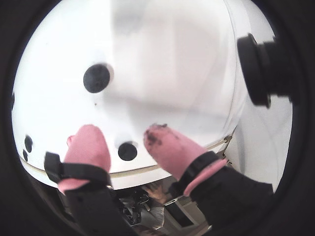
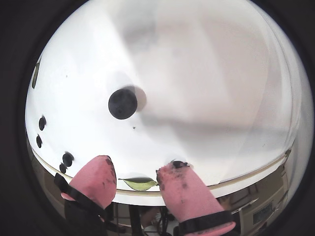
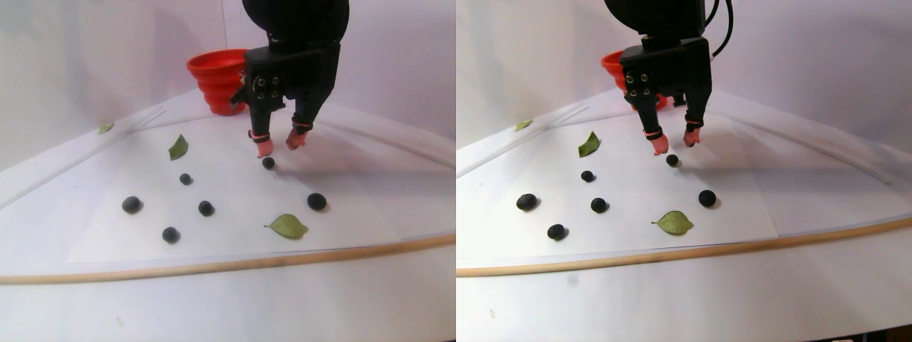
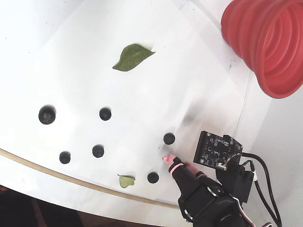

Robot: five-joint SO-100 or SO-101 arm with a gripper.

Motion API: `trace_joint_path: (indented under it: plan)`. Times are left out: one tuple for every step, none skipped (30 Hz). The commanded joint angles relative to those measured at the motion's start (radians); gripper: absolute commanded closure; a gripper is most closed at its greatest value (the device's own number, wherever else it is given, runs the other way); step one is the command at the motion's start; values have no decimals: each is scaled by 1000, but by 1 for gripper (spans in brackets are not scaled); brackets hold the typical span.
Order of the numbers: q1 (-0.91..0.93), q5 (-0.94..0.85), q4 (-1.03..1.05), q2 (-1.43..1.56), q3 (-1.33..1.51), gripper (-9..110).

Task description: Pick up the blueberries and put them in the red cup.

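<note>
In a wrist view, the gripper (image 1: 125,140) is hovering with its jaws parted and nothing between them, so it can straddle a blueberry (image 1: 127,151) lying between the pink fingertips (image 1: 89,142) on the white table (image 1: 187,69). In the stereo pair view, the remaining blueberries (image 3: 205,208) are lying at about 7 o'clock from the gripper, and the red cup (image 3: 216,78) is standing at 11 o'clock. In the fixed view, the cup is sitting at 1 o'clock, well apart, keeping the picking area clear.

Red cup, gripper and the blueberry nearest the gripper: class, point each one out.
red cup (image 4: 265,52), fixed view, on its ribbed outer wall.
gripper (image 3: 279,144), stereo pair view, midway between the pink fingertips.
nearest blueberry (image 4: 169,138), fixed view, on the berry's centre.
</note>
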Motion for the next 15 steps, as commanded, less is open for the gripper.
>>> trace_joint_path:
  plan:
    - [-8,14,-18,2,-12,83]
    - [-9,20,-21,-3,-14,82]
    - [-11,28,-23,-3,-15,82]
    - [-12,34,-23,-5,-18,82]
    - [-14,41,-26,-8,-21,82]
    - [-17,46,-28,-14,-25,81]
    - [-18,49,-29,-21,-28,81]
    - [-20,52,-35,-28,-31,81]
    - [-21,55,-38,-32,-34,81]
    - [-21,58,-40,-40,-40,81]
    - [-23,66,-44,-51,-49,81]
    - [-25,72,-48,-61,-55,81]
    - [-25,74,-54,-71,-60,81]
    - [-26,77,-60,-78,-63,81]
    - [-28,80,-64,-89,-69,81]
